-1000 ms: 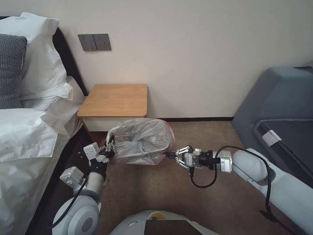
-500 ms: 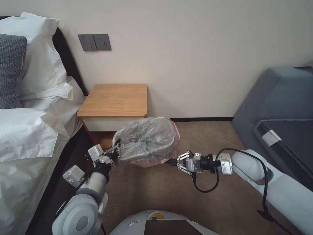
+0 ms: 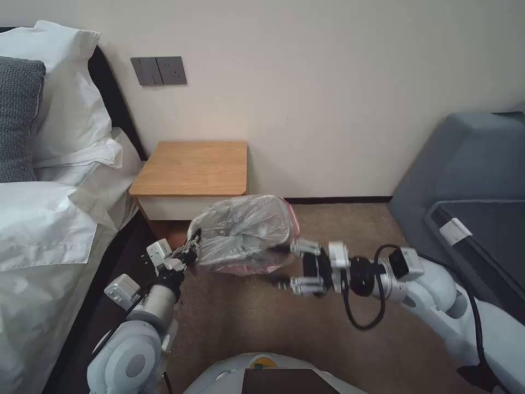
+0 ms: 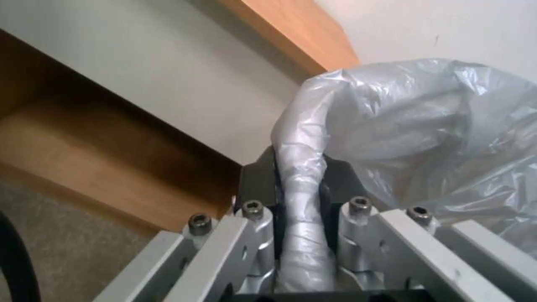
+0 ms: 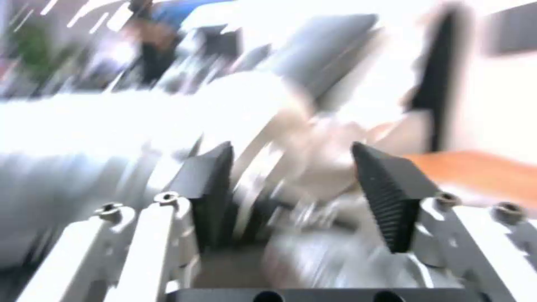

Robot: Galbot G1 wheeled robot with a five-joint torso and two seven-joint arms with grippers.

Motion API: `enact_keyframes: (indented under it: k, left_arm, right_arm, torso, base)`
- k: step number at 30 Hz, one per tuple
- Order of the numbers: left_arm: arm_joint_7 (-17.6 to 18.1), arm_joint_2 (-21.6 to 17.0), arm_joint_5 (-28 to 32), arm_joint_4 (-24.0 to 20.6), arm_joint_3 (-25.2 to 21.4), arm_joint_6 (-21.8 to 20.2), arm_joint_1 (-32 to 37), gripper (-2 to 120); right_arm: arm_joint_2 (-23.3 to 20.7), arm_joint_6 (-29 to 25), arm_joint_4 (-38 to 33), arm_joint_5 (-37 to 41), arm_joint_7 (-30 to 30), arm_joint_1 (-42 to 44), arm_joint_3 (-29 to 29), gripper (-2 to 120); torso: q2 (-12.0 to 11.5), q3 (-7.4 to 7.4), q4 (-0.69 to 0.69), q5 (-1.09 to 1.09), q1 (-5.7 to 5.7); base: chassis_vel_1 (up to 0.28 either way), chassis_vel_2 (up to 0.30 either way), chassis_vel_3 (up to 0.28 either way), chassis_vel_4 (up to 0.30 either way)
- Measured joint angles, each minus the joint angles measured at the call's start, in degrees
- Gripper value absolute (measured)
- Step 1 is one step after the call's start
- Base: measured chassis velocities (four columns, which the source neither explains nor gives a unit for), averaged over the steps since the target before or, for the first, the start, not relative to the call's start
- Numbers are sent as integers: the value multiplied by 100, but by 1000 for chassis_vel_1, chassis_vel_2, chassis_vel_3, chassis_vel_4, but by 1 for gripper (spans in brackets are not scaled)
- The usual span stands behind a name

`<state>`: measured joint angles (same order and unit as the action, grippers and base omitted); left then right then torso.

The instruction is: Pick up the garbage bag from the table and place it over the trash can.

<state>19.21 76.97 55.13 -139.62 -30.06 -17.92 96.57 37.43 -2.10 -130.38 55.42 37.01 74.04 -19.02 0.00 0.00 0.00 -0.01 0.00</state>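
Observation:
The garbage bag [image 3: 240, 232], crinkly grey-clear plastic with a pink rim, stands puffed up on the carpet in front of the table [image 3: 191, 167]. The trash can is hidden beneath the bag. My left gripper [image 3: 190, 251] is shut on the bag's left edge. In the left wrist view a twisted strip of the bag [image 4: 302, 176] runs between that gripper's [image 4: 299, 184] pads. My right gripper [image 3: 285, 267] is at the bag's lower right side, fingers spread wide. The blurred right wrist view shows its two black pads [image 5: 392, 197] well apart, with pale plastic beyond them.
A bed with white pillows [image 3: 49, 219] runs along the left, close to my left arm. A grey upholstered seat [image 3: 470, 180] fills the right. The wall [image 3: 328, 98] stands behind the table. Brown carpet [image 3: 257, 328] lies open in front of me.
My right gripper has opened, turned its wrist and moved slightly right. The bag has stayed at about the same height on the right. My left gripper stays shut on the bag's edge.

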Motion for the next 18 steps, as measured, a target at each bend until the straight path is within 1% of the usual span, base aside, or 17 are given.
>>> enact_keyframes:
  k: [1,2,3,4,5,6,7,8,9,11,12,13,15,18]
  left_arm:
    - [0,0,0,0,0,0,0,9]
    - [-34,-6,16,39,0,35,-9,9]
    - [-62,-6,30,77,0,71,-20,9]
    - [-81,1,49,114,1,108,-29,9]
    - [-81,1,49,114,1,108,-29,9]
    - [-86,4,55,136,2,124,-37,9]
    - [-92,9,60,171,1,152,-54,9]
    - [-92,9,60,171,1,152,-54,9]
    - [-101,11,61,193,-3,167,-67,9]
    - [-122,17,61,248,-17,191,-101,9]
    - [-122,17,61,248,-17,191,-101,9]
    - [-126,20,62,265,-19,194,-113,9]
    - [-128,34,69,281,-20,198,-138,9]
    - [-139,54,55,292,-19,241,-165,9]
  right_arm:
    - [0,0,0,0,0,0,0,58]
    - [78,-12,-80,128,-389,16,53,61]
    - [201,-27,-177,208,-912,58,125,68]
    - [322,-39,-251,220,-1447,116,209,73]
    - [322,-39,-251,220,-1447,116,209,73]
    - [399,-40,-288,205,-1801,152,256,77]
    - [519,-16,-315,154,-2305,190,307,82]
    - [519,-16,-315,154,-2305,190,307,82]
    - [592,52,-334,81,-2672,208,327,86]
    - [811,436,-410,25,-3670,243,338,97]
    - [811,436,-410,25,-3670,243,338,97]
    - [879,572,-425,67,-3916,248,337,98]
    - [1038,775,-428,202,-4192,272,315,100]
    - [1192,846,-431,473,-4299,308,305,100]
  torso:
    - [0,0,0,0,0]
    - [0,0,0,-1,0]
    - [0,0,0,-1,0]
    - [0,0,0,0,0]
    - [0,0,0,0,0]
    - [0,0,0,0,0]
    - [0,0,-1,0,0]
    - [0,0,-1,0,0]
    - [0,0,-1,0,0]
    - [0,0,-1,0,0]
    - [0,0,-1,0,0]
    - [0,0,-1,0,0]
    - [0,0,-1,0,0]
    - [0,0,0,0,0]
  base:
    - [0,0,0,0]
    - [0,0,0,0]
    - [0,0,0,0]
    - [0,0,0,0]
    - [0,0,0,0]
    - [0,0,0,0]
    - [0,0,0,0]
    - [0,0,0,0]
    - [0,0,0,0]
    - [0,0,0,0]
    - [0,0,0,0]
    - [0,0,0,0]
    - [0,0,0,0]
    - [0,0,0,0]
